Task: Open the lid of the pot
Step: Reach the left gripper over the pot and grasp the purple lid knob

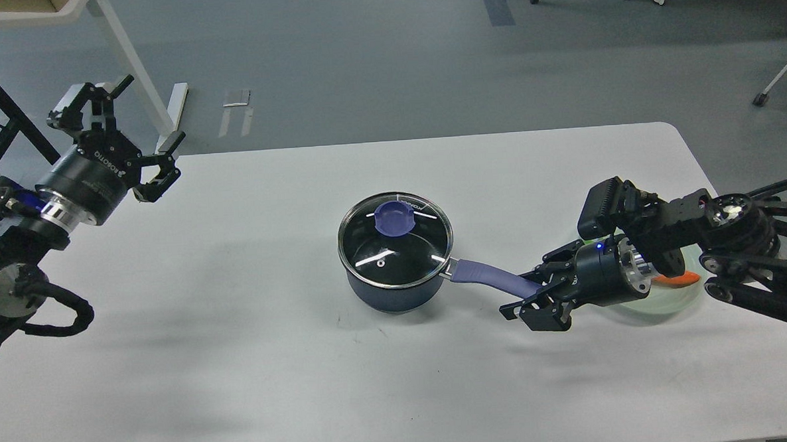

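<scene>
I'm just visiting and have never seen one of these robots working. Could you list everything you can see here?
table: one, white, filling most of the view
pot: one, dark blue with a lavender handle pointing right, at the table's centre
lid: one, clear glass with steel rim and purple knob, sitting on the pot
plate: one, pale green, at the table's right, mostly hidden behind the right arm
orange item: one, on the plate, too hidden to name
left gripper: one, black, open, raised over the table's far left corner
right gripper: one, black, at the end of the pot's handle, fingers on either side of it
</scene>
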Available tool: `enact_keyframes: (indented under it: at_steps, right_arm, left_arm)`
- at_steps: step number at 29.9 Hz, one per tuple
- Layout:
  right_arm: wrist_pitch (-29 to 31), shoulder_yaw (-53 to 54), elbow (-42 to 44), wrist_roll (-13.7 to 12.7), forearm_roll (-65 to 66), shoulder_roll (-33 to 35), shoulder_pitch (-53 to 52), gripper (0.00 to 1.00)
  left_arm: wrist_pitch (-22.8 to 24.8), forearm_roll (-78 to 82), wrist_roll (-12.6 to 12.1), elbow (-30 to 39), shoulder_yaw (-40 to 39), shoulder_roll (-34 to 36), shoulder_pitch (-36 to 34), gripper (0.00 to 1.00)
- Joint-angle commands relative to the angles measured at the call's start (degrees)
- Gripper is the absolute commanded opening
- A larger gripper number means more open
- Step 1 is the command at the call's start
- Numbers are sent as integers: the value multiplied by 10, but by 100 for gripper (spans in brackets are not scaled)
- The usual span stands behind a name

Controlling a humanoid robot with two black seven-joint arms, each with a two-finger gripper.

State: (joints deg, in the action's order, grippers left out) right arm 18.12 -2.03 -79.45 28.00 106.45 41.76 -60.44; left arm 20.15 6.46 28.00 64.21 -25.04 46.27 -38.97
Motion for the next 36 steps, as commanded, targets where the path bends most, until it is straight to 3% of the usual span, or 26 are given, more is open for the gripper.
enact_keyframes:
  at_steps: [1,10,14,18,25,36]
  right_arm:
    - [5,0,1,0,0,0,-1,33]
    - [6,0,1,0,0,1,-3,29]
    - [6,0,2,0,0,1,-3,29]
    - [6,0,2,0,0,0,-3,29]
    - [6,0,1,0,0,0,-2,29]
    - [6,0,2,0,0,0,-2,29]
  left_arm:
    - [-2,159,0,2,-4,-6,-25,99]
    - [-14,600,0,53,-1,-68,-105,99]
    - [-46,815,0,78,4,-106,-142,99]
    - [-93,974,0,69,64,-167,-205,99]
    - [-226,1033,0,-19,226,-238,-260,99]
    - [-241,1043,0,-95,242,-295,-247,99]
